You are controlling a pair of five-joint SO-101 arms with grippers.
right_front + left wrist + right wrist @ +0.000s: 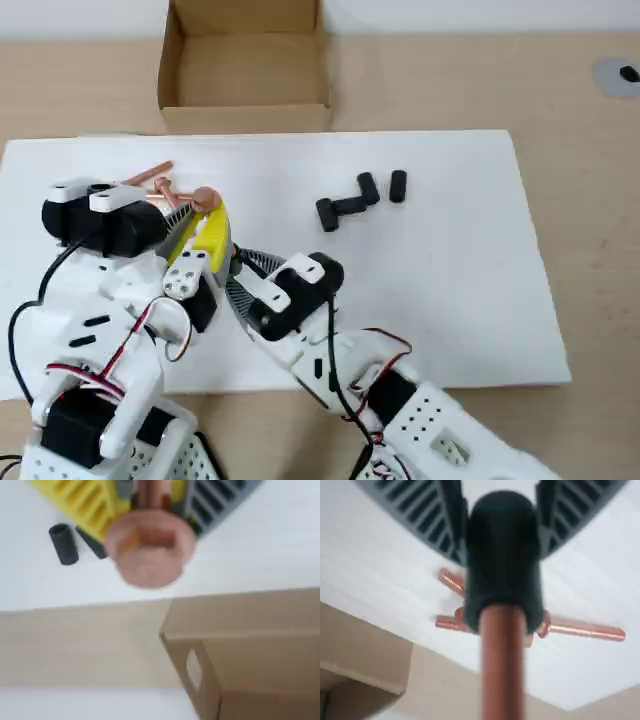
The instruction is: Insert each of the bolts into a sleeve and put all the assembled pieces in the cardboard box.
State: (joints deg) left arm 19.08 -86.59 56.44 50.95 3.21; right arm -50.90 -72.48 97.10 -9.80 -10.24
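Bench (585,200) open right of white sheet (450,290); cardboard box (245,118) at far edge, top cut off. Left claw (152,515) clamps a bolt (150,550) above sheet's left side; right claw (502,535) grips a sleeve (502,575), copper shaft (502,670) protruding, end cut off.

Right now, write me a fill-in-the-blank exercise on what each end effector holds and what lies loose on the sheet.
The left end effector is shut on a copper ___.
The right end effector is shut on a black ___.
___ loose sleeves lie on the white sheet.
Missing words: bolt, sleeve, four.
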